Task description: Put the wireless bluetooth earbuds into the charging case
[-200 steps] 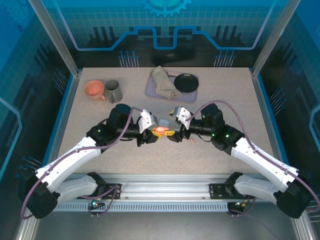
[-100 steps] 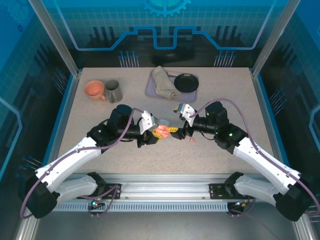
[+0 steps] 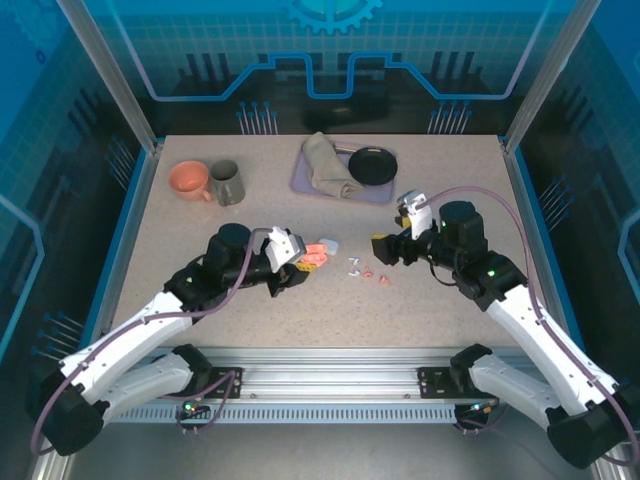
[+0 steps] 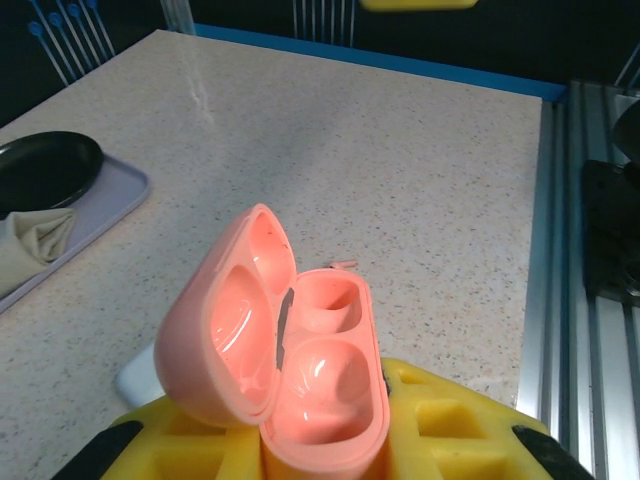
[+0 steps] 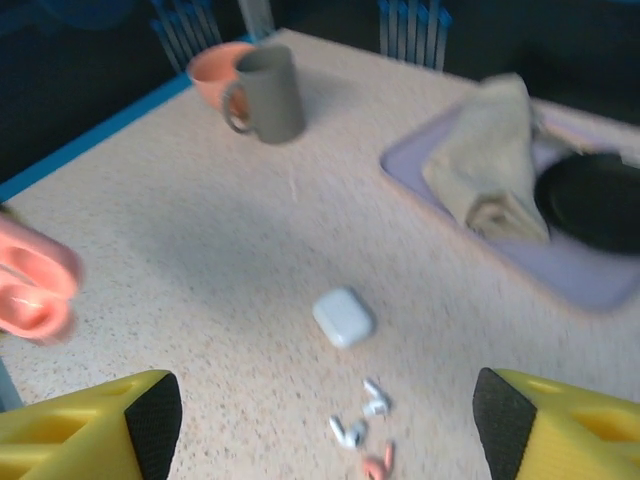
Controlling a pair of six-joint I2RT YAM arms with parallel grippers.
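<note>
Clamping pink charging case (image 4: pixel 300 375) with left gripper (image 3: pixel 299 262); spread right gripper (image 5: pixel 322 425) best lowered squarely over one salmon-pink earbud (image 5: pixel 378 463) beneath

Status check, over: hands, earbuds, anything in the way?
Left hand shut on pink case, lid open, wells empty. Right hand open, empty. Earbuds loose on table. White case nearby, not blocking.

Bright light, soft shadows, right wrist view blurred, pink charging case (image 5: pixel 35 290) smeared
</note>
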